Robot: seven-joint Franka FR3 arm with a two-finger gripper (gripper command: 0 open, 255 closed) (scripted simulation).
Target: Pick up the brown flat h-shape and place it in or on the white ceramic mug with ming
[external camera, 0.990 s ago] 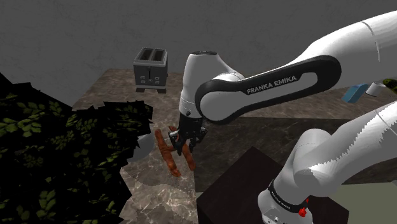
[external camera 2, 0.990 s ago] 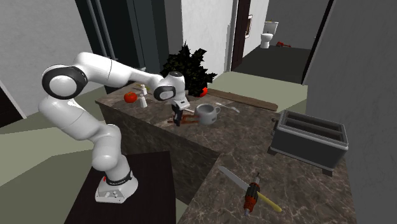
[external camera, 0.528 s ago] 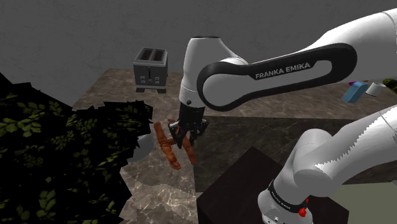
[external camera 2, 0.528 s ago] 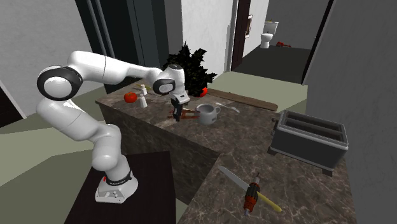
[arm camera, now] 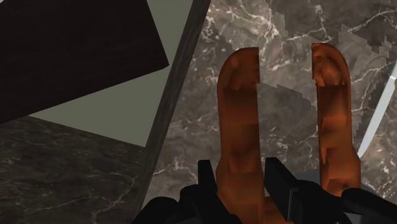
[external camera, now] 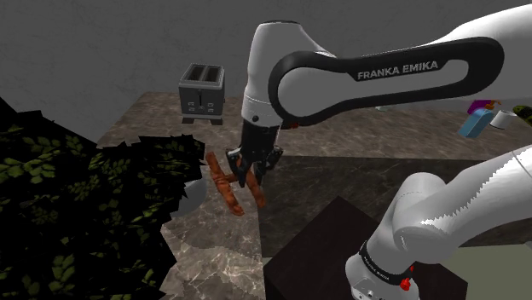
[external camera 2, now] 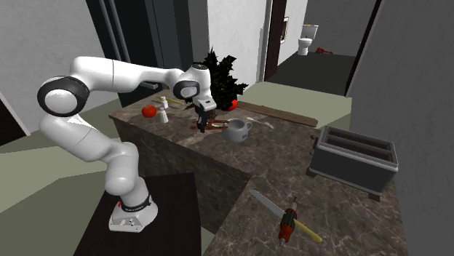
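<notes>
Black gripper (external camera: 249, 174) points down over the counter with its two fingers clamped around one long bar of the H-shape (external camera: 224, 186), narrowly parted by that bar's width. In the wrist view the gripper (arm camera: 240, 175) has the nearer brown bar between its fingers, and the second bar of the H-shape (arm camera: 238, 108) runs alongside it, free. A shadow lies on the marble under the bars, so the piece seems raised a little off the counter (external camera: 358, 158).

In the second exterior view the gripper (external camera 2: 201, 124) and the H-shape (external camera 2: 212, 129) are just beside the mug (external camera 2: 236, 132), on its left. The mug stands upright and is pale grey-white, with its handle towards that view's right. In the shoulder view the mug (external camera: 194, 191) is half hidden behind the dark leaves of a plant (external camera: 77, 204).

Farther along the counter (external camera 2: 291, 167) stands a grey toaster (external camera 2: 354, 156), well apart from the mug. A red-handled tool (external camera 2: 287, 225) lies near the counter's close end. A red round thing (external camera 2: 148, 110) sits behind the arm. The dark stand (external camera: 320, 256) is at the shoulder view's lower right.
</notes>
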